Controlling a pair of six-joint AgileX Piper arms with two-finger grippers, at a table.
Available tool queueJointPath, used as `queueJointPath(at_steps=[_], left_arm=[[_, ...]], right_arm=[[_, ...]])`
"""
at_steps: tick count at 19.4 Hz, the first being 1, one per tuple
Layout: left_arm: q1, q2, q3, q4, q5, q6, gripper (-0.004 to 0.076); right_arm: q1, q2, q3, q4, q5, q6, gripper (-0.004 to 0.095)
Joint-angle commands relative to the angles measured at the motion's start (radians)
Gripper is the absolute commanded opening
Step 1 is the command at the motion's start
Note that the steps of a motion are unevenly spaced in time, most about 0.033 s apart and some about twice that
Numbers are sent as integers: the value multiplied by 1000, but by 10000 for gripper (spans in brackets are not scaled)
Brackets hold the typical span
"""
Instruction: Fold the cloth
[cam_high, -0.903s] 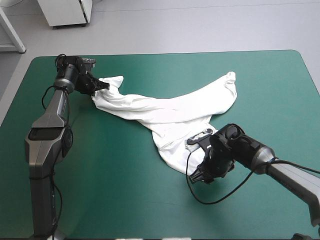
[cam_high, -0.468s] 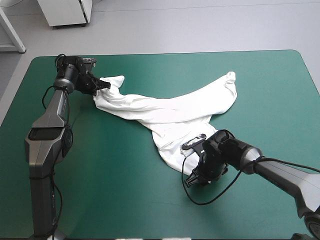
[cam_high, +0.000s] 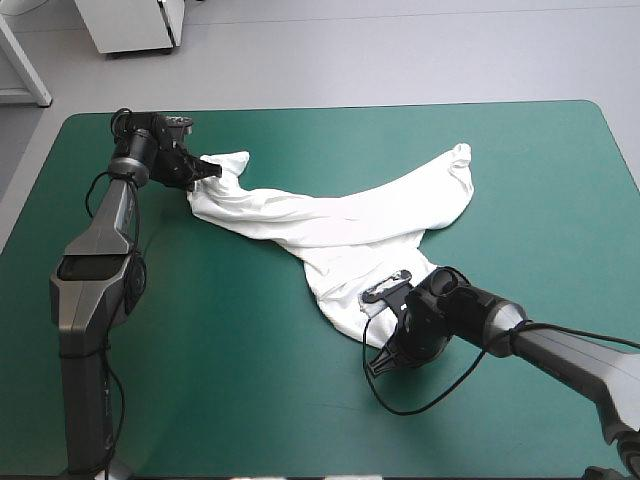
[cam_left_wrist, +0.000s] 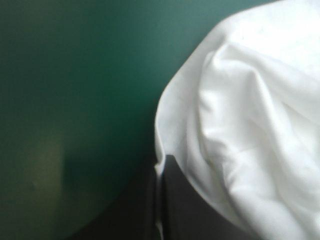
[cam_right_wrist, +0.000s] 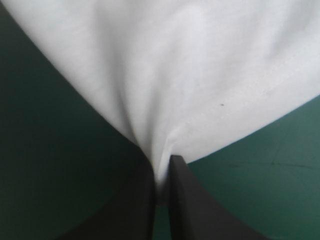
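The T-shirt (cam_high: 340, 225) is held at two places by both grippers on the teal-green cover (cam_high: 250, 390).

The white T-shirt is seen spread loosely and wrinkled across the middle of the table, from the far left part toward the right side, with one lobe hanging toward the near edge. The far-left end of the cloth is gripped by the left gripper (cam_high: 207, 172); in the left wrist view a thin edge of white cloth is pinched between its black fingers (cam_left_wrist: 175, 200), which are almost closed, and the rest of the cloth is bunched ahead of and beside them. The near lobe is gripped at its hem by the right gripper (cam_high: 380, 358); in the right wrist view the cloth is drawn into a narrow fold between the two nearly closed black fingers (cam_right_wrist: 142, 200), and the cover is visible on both sides.
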Motion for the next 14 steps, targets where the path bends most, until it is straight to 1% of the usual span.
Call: queueJointPath(at_steps=[1,4,6,7,8,10,11,14], left_arm=[[0,-66,-29,-22,-24,-2,-22],[2,-86,-29,-72,5,-2,-22],[3,-118,-29,-92,31,4,-22],[6,-150,-29,-101,40,7,-22],[8,-169,-29,-106,50,13,-22],[10,-240,-54,-106,100,24,-22],[10,-262,-70,-108,118,24,-22],[10,-381,-105,-111,118,27,-22]], right_arm=[[11,54,80,20,30,-6,-16],[11,-5,-12,-87,92,8,-17],[11,-73,-104,-189,129,49,-17],[11,-113,-161,-259,158,61,-17],[11,-135,-194,-290,177,66,-17],[11,-199,-302,-411,235,79,-17],[11,-224,-339,-445,246,79,-16],[11,-288,-453,-580,301,81,-17]])
